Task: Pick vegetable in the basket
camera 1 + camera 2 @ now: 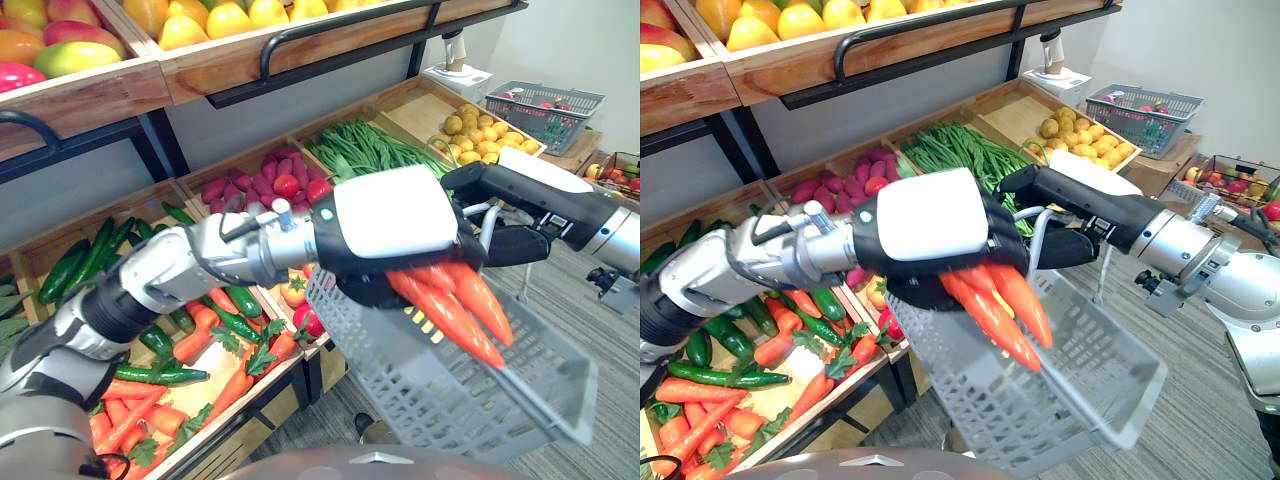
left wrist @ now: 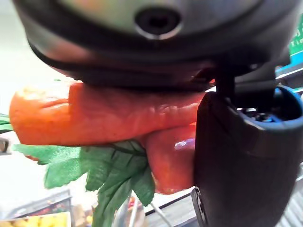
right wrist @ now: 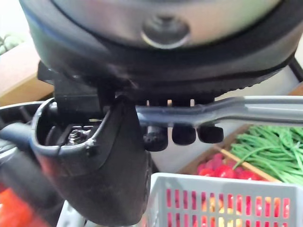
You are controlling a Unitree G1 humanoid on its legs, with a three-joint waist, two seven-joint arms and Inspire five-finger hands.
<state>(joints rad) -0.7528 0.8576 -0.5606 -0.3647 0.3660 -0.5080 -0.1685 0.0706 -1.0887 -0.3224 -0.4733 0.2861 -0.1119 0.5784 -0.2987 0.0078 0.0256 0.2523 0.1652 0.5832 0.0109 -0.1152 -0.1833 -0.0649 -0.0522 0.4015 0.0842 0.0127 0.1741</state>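
Note:
My left hand [image 1: 385,235] is shut on a bunch of orange carrots [image 1: 455,305] and holds them over the open top of a grey plastic basket [image 1: 470,385]. The carrots' tips point down into the basket. In the left wrist view the carrots [image 2: 99,113] and their green leaves [image 2: 102,172] lie under the curled fingers. My right hand [image 1: 1065,215] is shut on the basket's grey handle [image 3: 222,109] and holds the basket [image 1: 1040,370] up in front of the vegetable shelf.
A wooden shelf [image 1: 250,390] holds carrots [image 1: 130,410], cucumbers [image 1: 85,255], red radishes [image 1: 270,180], green beans [image 1: 375,150] and potatoes [image 1: 480,135]. Fruit crates [image 1: 200,40] sit above. Another grey basket [image 1: 545,105] stands at the far right.

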